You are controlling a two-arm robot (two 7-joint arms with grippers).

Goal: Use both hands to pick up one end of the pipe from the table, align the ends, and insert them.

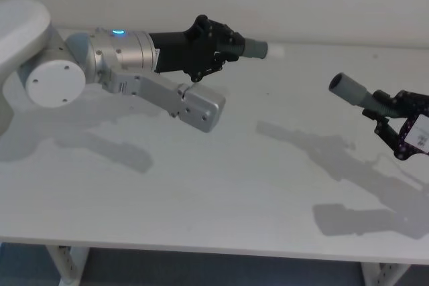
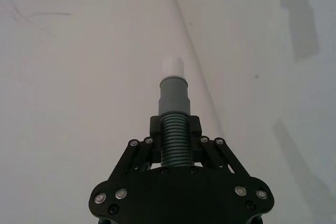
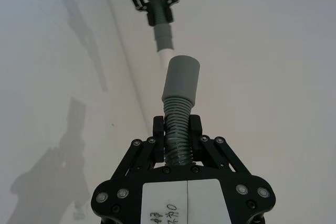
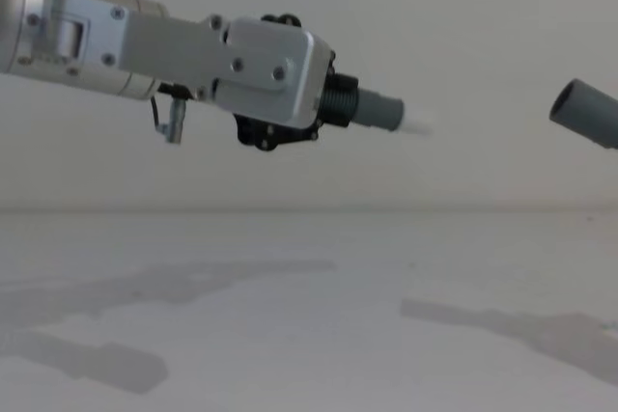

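Note:
Both pieces of the pipe hang in the air above the white table [image 1: 221, 185]. My left gripper [image 1: 224, 48] is shut on the ribbed hose [image 2: 175, 140] of one piece. Its grey cuff [image 1: 253, 48] with the narrower whitish tip [image 2: 172, 66] sticks out toward the right. My right gripper [image 1: 380, 106] is shut on the ribbed hose [image 3: 177, 129] of the other piece. The wider hollow cuff [image 1: 348, 88] of that piece points up and left toward the tip. A clear gap separates the two ends. In the right wrist view the whitish tip [image 3: 166, 56] stands just behind the wide cuff [image 3: 181, 80].
The silver left arm [image 1: 134, 65] reaches in from the left over the table's back part. A pale wall [image 4: 463, 26] rises behind the table. The table's front edge [image 1: 201, 246] runs along the bottom, with the arms' shadows on the surface.

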